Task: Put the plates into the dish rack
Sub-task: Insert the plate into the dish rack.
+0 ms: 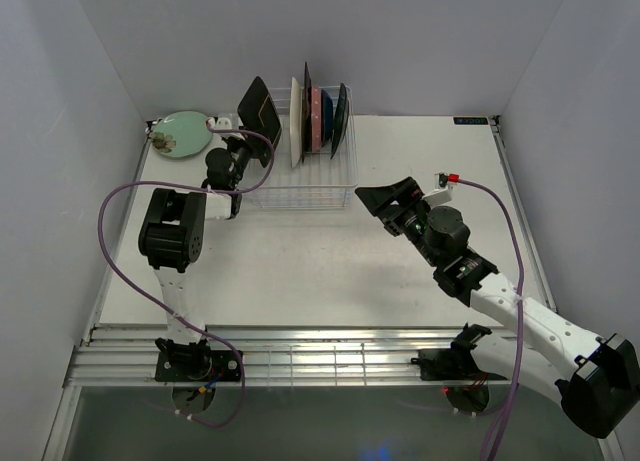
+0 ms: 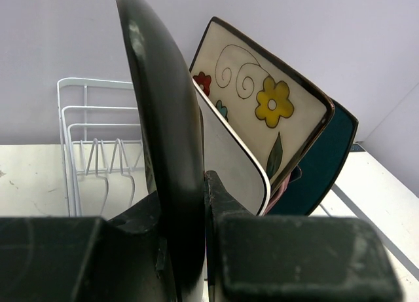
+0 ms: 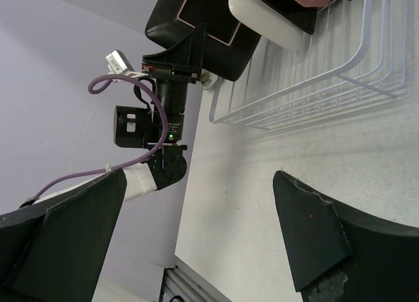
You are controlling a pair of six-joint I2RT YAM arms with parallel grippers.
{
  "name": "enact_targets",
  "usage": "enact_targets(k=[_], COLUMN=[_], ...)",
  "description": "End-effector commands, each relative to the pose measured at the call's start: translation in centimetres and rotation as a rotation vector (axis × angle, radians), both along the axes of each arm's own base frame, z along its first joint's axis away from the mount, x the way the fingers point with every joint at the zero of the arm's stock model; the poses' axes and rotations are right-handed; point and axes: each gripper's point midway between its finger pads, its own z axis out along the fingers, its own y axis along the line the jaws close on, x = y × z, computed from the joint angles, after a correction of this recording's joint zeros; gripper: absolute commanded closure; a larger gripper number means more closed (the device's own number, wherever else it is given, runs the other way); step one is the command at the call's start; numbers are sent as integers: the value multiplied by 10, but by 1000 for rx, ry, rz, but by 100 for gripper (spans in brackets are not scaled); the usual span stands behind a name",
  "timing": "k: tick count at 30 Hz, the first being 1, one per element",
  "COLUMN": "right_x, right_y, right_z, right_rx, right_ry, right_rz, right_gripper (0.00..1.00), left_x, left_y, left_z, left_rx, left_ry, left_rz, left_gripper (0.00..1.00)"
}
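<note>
Presently, a dark plate [image 2: 163, 118] is pinched on edge by the left gripper [image 2: 196, 204] at the 9 o'clock end of the dish rack [image 1: 300, 186]. Other plates [image 1: 318, 116] are stood upright toward its 3 o'clock end. The right gripper [image 1: 388, 193] is held spread wide and empty above the table [image 1: 300, 271], at the rack's 4 o'clock. A green plate [image 1: 181, 134] is seen lying flat at the table's 11 o'clock corner.

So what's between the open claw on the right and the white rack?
Just bare table. The right wrist view shows it best: nothing sits between the open right gripper and the dish rack.
</note>
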Motion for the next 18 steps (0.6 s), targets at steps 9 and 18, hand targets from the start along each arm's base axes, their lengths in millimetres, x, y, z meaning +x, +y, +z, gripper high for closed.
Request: enact_targets(k=[9, 18], right_x=[4, 3], right_y=[0, 1], right_z=[15, 14], right_rx=[22, 23], right_ry=[-64, -65], right_rz=[-13, -4], right_gripper=[1, 1], left_x=[-42, -45], left_y=[6, -1], left_z=[157, 168], left_rx=[-28, -51], left_ry=[-526, -533], left_rz=[24, -22], left_gripper=[100, 100])
